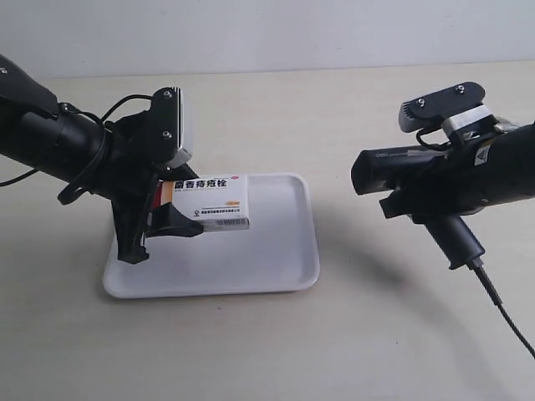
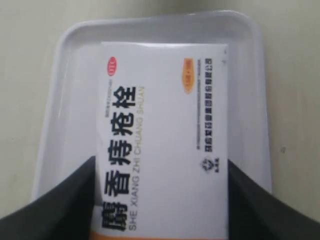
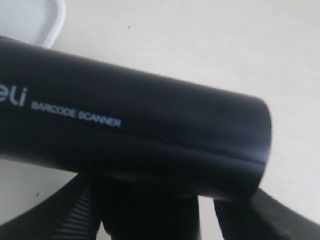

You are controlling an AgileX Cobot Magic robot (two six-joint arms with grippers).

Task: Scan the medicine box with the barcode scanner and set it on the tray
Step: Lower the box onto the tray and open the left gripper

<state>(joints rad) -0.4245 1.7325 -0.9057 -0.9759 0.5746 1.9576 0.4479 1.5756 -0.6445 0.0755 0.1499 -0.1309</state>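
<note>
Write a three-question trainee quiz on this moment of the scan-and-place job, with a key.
1. True or false: the medicine box is lying flat on the tray.
2. Which gripper holds the barcode scanner? A) left B) right C) neither
3. Fill in: the left gripper's fingers clamp the box at its two ____.

Key:
1. False. The box is held over the tray in the left gripper.
2. B. The right wrist view shows the scanner body in the right gripper.
3. Sides. A dark finger presses each long edge in the left wrist view.
</note>
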